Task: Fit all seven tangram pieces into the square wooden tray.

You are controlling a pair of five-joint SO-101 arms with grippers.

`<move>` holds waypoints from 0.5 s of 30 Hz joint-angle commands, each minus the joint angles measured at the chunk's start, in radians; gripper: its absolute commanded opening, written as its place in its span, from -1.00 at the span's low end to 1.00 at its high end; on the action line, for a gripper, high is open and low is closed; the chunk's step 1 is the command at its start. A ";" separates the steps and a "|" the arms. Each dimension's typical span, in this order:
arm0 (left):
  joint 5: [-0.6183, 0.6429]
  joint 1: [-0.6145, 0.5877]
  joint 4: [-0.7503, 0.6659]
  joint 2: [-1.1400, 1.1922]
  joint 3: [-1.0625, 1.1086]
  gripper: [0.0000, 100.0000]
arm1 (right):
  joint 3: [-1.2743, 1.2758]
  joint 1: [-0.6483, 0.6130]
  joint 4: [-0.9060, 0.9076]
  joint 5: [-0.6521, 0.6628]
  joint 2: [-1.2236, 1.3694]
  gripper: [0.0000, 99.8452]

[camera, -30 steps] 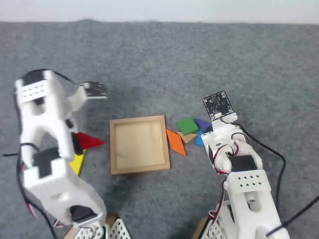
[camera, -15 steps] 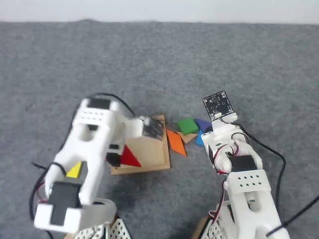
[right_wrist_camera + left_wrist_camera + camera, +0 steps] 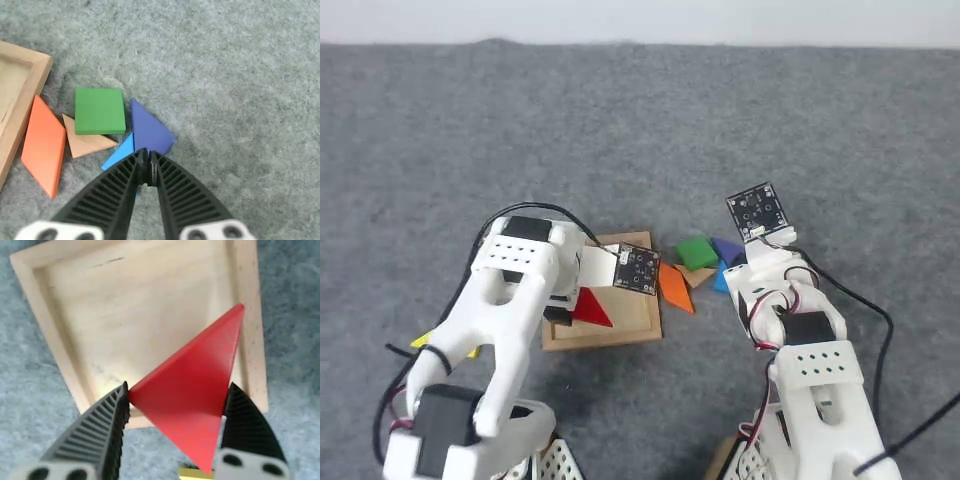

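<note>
Currently left pincer [image 3: 177, 390] clamps red triangle [image 3: 192, 405] above the front rim of the wooden tray [image 3: 50, 335]. Right pincer [image 3: 146, 156] is closed and empty over blue piece [image 3: 120, 151]. Purple triangle [image 3: 148, 131], green square [image 3: 100, 111], tan triangle [image 3: 84, 142] and orange parallelogram [image 3: 44, 145] lie on tabletop [image 3: 820, 120] beside tray.

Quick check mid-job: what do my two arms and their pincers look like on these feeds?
The left arm and right arm have white plastic shells with black motors and small rows of holes. Thin black cables loop along them. Each wrist carries a square black circuit board. The left pincer and right pincer have black, ribbed, tapering fingers.
</note>
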 commanded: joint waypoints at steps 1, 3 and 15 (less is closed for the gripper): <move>-0.009 0.011 -0.023 -0.046 -0.021 -0.74 | -0.046 0.016 -0.008 0.012 -0.007 -0.99; -0.012 0.011 -0.018 -0.041 -0.033 -0.73 | -0.046 0.016 -0.008 0.012 -0.007 -0.99; -0.327 0.028 -0.038 -0.046 -0.015 -0.73 | -0.048 0.016 -0.008 0.012 -0.007 -0.99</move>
